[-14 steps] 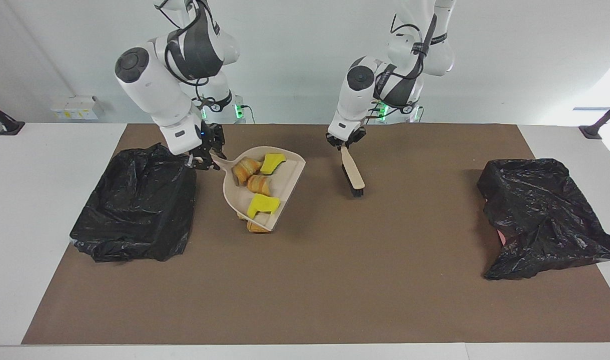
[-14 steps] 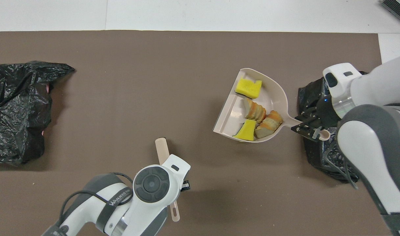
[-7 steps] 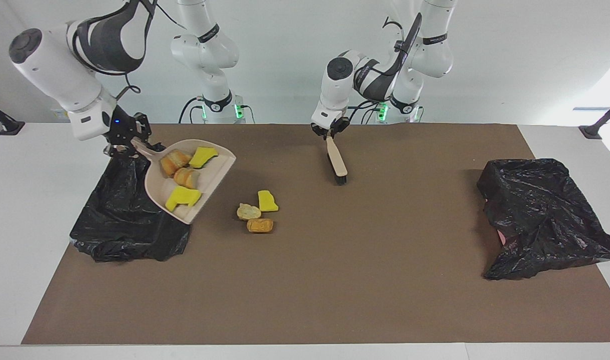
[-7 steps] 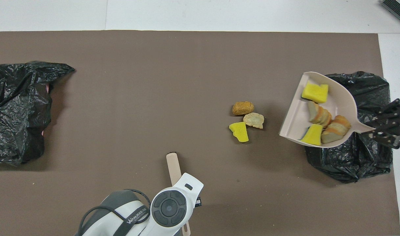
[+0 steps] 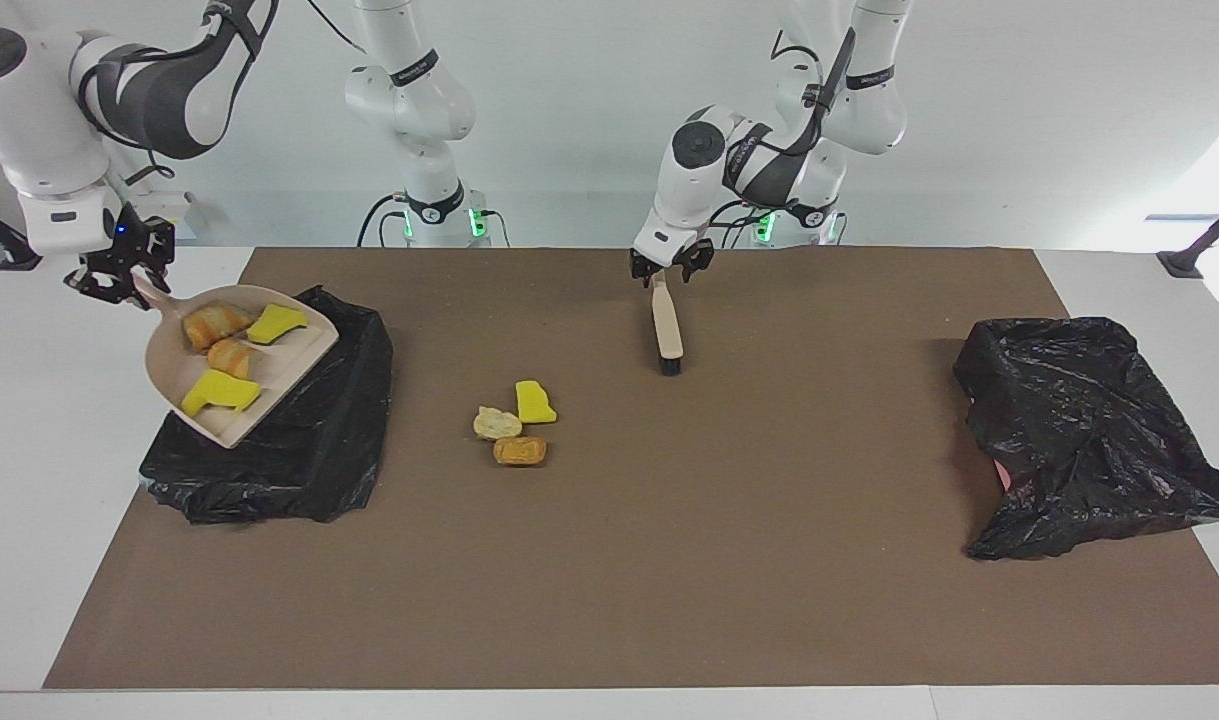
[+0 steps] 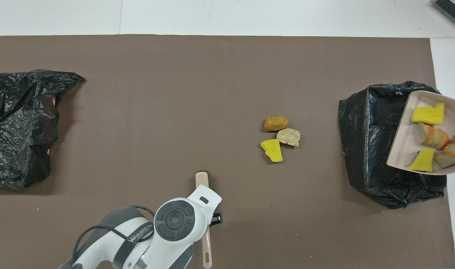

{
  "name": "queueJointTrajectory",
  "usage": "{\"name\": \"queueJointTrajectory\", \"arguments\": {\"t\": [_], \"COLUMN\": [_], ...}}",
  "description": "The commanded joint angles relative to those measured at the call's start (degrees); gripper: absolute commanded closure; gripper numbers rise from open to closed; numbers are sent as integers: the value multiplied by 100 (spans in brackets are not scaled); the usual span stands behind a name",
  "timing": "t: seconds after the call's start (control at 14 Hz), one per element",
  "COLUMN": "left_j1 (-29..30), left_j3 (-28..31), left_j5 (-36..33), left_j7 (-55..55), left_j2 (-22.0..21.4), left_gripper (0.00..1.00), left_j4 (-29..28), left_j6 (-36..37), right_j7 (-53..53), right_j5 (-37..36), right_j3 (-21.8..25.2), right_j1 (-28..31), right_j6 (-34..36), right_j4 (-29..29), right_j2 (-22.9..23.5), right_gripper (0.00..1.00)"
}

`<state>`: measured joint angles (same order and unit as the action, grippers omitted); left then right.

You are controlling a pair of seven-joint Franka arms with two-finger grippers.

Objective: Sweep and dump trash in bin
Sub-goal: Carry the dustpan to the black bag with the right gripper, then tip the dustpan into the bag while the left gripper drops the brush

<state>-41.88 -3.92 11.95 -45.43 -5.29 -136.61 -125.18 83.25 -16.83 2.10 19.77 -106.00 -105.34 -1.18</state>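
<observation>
The right gripper is being kept closed tight on the handle of the dustpan, which is being held tilted in the air over the black bin at the right arm's end of the worktop. Four pieces of the trash, two yellow and two orange-brown, are being carried in the pan. Three loose scraps are being left lying close together on the worktop, between the bin and the brush. The left gripper is being held with its fingers spread apart over the handle end of the brush, which is lying near the worktop edge nearest the robots. A second black bag is lying at the left arm's end
</observation>
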Motion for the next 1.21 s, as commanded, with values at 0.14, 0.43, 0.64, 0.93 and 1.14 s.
{"name": "queueJointTrajectory", "arguments": {"t": [0.14, 0.43, 0.64, 0.93, 1.14], "left_j1": [793, 1882, 2498, 3246, 3589], "left_j3": [-3, -3, -3, 5, 5], "left_j5": [35, 35, -210, -499, -738], "left_j7": [323, 1411, 1939, 2897, 3635], "left_j2": [37, 527, 845, 854, 872], "left_gripper": [0, 0, 0, 0, 0], "left_j4": [423, 1607, 2356, 2857, 3262], "left_j6": [248, 1116, 1452, 1715, 2198], "right_j7": [42, 25, 34, 69, 60], "right_j5": [-918, -1534, -1657, -1727, -1806], "right_j3": [-123, -140, -158, -158, -158], "right_j1": [-201, -544, -553, -501, -561], "right_j6": [-96, -8, -245, -368, -299], "right_j4": [-57, -196, -558, -576, -480], "right_j2": [-49, -399, -620, -629, -629], "right_gripper": [100, 100, 100, 100, 100]}}
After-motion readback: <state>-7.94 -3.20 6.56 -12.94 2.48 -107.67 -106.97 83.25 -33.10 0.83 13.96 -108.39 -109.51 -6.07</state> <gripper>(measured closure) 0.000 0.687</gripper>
